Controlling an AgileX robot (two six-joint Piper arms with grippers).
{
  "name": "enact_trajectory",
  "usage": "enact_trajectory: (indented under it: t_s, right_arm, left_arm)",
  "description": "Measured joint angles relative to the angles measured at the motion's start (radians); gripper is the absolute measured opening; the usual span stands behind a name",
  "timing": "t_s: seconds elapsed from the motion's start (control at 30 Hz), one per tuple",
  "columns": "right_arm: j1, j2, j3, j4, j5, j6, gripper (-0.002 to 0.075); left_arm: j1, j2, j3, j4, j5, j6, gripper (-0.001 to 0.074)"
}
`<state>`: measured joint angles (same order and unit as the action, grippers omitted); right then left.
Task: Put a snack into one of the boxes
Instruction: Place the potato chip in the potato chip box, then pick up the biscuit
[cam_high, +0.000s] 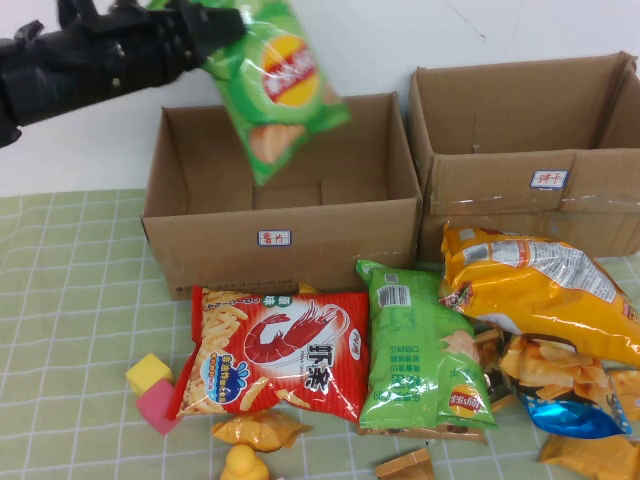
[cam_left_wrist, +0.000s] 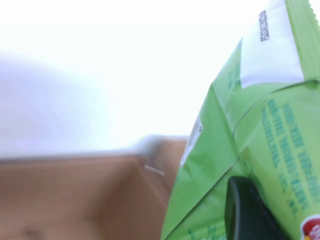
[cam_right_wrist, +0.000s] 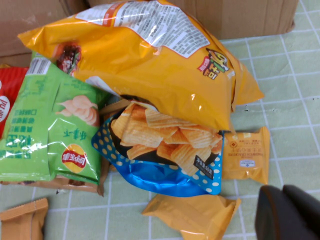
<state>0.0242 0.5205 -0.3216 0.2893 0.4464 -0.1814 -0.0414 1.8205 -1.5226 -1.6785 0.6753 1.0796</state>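
Observation:
My left gripper (cam_high: 215, 35) is shut on a green chip bag (cam_high: 275, 85) and holds it in the air over the left cardboard box (cam_high: 280, 215), which is open. In the left wrist view one dark finger (cam_left_wrist: 245, 210) presses on the green bag (cam_left_wrist: 265, 125), with the box's brown inside below. A second open box (cam_high: 530, 180) stands to the right. My right gripper (cam_right_wrist: 287, 212) is shut and empty, high over the checked cloth beside the snack pile; it does not show in the high view.
In front of the boxes lie a red shrimp-cracker bag (cam_high: 275, 350), a second green chip bag (cam_high: 420, 345), a big yellow bag (cam_high: 540, 290), a blue chip bag (cam_right_wrist: 165, 155) and small orange packets (cam_right_wrist: 245, 155). Yellow (cam_high: 148, 372) and pink (cam_high: 160, 405) blocks lie front left.

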Motion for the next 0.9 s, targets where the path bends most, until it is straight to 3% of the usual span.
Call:
enact_trajectory:
  t_s: [0.17, 0.23, 0.37, 0.43, 0.53, 0.63, 0.73, 0.9]
  right_arm:
    - [0.000, 0.000, 0.000, 0.000, 0.000, 0.000, -0.0002]
    - [0.000, 0.000, 0.000, 0.000, 0.000, 0.000, -0.0002]
    - [0.000, 0.000, 0.000, 0.000, 0.000, 0.000, -0.0002]
    - [0.000, 0.000, 0.000, 0.000, 0.000, 0.000, -0.0002]
    - [0.000, 0.000, 0.000, 0.000, 0.000, 0.000, -0.0002]
    - [0.000, 0.000, 0.000, 0.000, 0.000, 0.000, -0.0002]
    - [0.000, 0.000, 0.000, 0.000, 0.000, 0.000, -0.0002]
    - [0.000, 0.000, 0.000, 0.000, 0.000, 0.000, -0.0002]
  left_arm:
    - [0.000, 0.007, -0.002, -0.012, -0.246, 0.005, 0.0203]
    - [0.000, 0.020, -0.002, -0.016, -0.273, 0.021, 0.0262]
    - [-0.002, 0.039, -0.002, -0.021, -0.263, 0.069, 0.0559]
    - [0.000, 0.041, -0.002, -0.023, -0.255, 0.097, 0.0631]
    - [0.000, 0.041, -0.002, -0.015, -0.262, 0.142, 0.0669]
    - [0.000, 0.020, -0.002, 0.061, -0.279, 0.166, 0.0622]
    - [0.000, -0.022, -0.002, 0.212, -0.295, 0.166, 0.0491]
    - [0.000, -0.119, -0.002, 0.630, -0.245, -0.007, 0.0150]
